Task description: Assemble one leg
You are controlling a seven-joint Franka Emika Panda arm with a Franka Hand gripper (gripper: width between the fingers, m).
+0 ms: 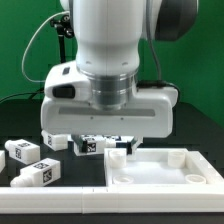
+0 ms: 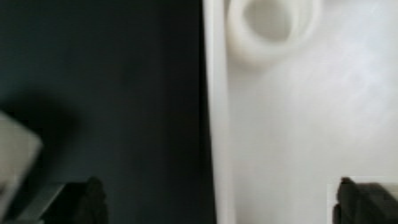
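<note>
Here the gripper [image 2: 226, 205] hangs low, fingers [image 2: 80, 202] wide apart over the edge of the tray [image 1: 160, 172], gripping nothing; a leg [image 1: 37, 175] lies on the table [image 1: 85, 168] just beside the tray, at the exterior view's left.

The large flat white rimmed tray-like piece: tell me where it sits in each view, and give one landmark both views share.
Exterior view: the large white rimmed tray lies at the picture's lower right, below the white arm.
Wrist view: the tray fills the pale side, beside the dark table.
Shared landmark: the tray's round corner fitting.
</note>
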